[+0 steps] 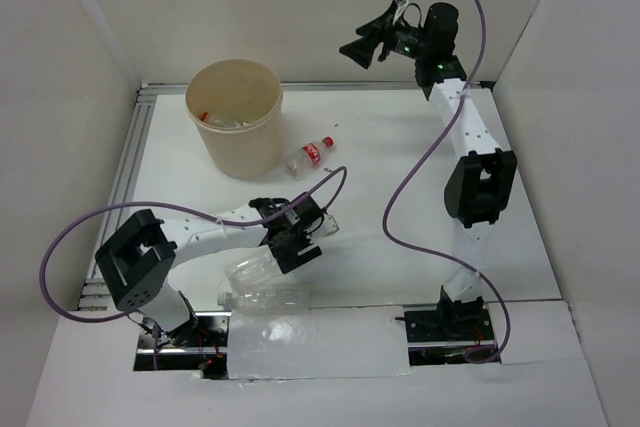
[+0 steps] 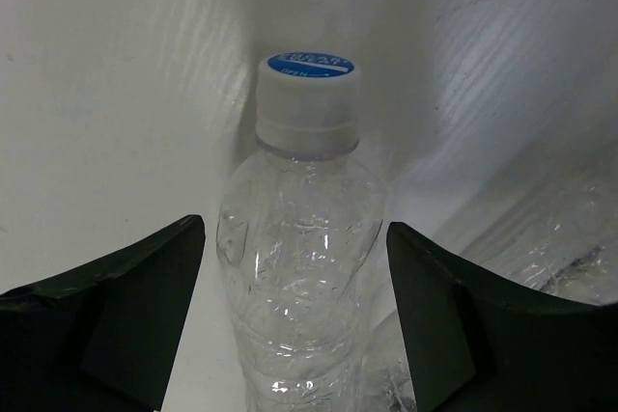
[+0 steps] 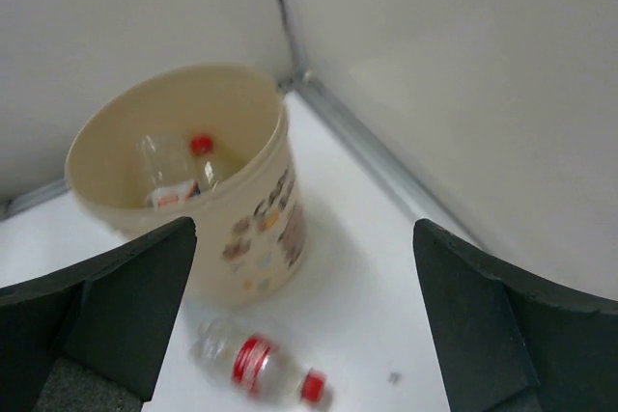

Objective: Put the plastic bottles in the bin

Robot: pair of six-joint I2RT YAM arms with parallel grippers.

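1. Already done: the bin (image 1: 262,142), at the upper left of the overhead view, has bottles in it. From my right wrist I see a red-capped bottle inside (image 3: 200,153) and a clear bottle next to it (image 3: 154,156). I cannot tell whether more lie beneath them.
2. Left to do: three bottles are on the table. A red-labelled bottle (image 1: 309,156) lies on its side just beside the bin, near the centre of the overhead view. Two more lie close together at lower centre: the upper clear bottle (image 1: 250,272) and the lower clear bottle (image 1: 268,299).
3. My left gripper (image 2: 294,335) is low over that pair, with its jaws spread wide. In its wrist view a clear bottle with a blue-topped white cap sits between my fingers (image 2: 116,315), and bare table shows to the left of it and the other clear bottle to the right. I am straddling it, not gripping it. I take it to be the upper clear bottle, though I cannot be sure.
4. My right gripper (image 1: 362,47) hangs high at the upper right of the overhead view. It is spread apart and carries nothing, and it looks down on the bin and the red-labelled bottle.
5. By my reckoning the job is about half done. Three pick-and-drop trips remain, and the first of them is lined up but not yet grasped.
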